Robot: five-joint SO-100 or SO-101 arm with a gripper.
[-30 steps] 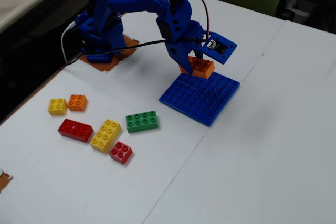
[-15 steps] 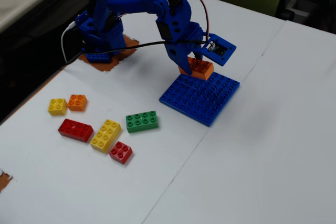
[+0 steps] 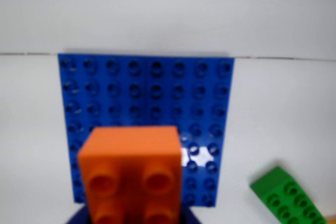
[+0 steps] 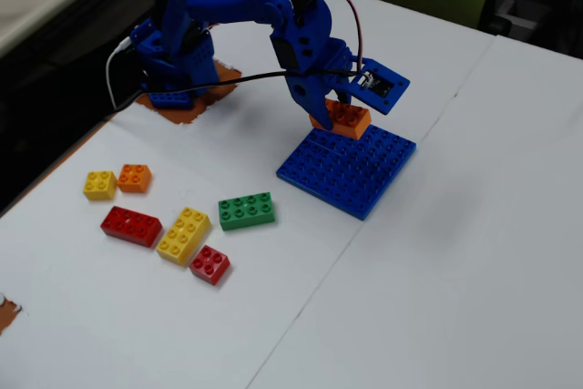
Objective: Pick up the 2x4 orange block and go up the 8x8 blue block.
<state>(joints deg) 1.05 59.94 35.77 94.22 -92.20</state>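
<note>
The 2x4 orange block (image 3: 132,174) fills the lower middle of the wrist view, held in my gripper, whose blue jaws show only at the bottom edge. In the fixed view my gripper (image 4: 335,112) is shut on the orange block (image 4: 344,120) and holds it just above the far left edge of the 8x8 blue block (image 4: 351,170). The blue baseplate (image 3: 147,98) lies flat on the white table right under and ahead of the held block. I cannot tell whether the block touches the plate.
A green brick (image 4: 247,210) lies left of the baseplate; it also shows in the wrist view (image 3: 289,195). Further left lie a yellow eight-stud brick (image 4: 183,234), two red bricks (image 4: 130,225), a small yellow brick (image 4: 100,185) and a small orange brick (image 4: 134,178).
</note>
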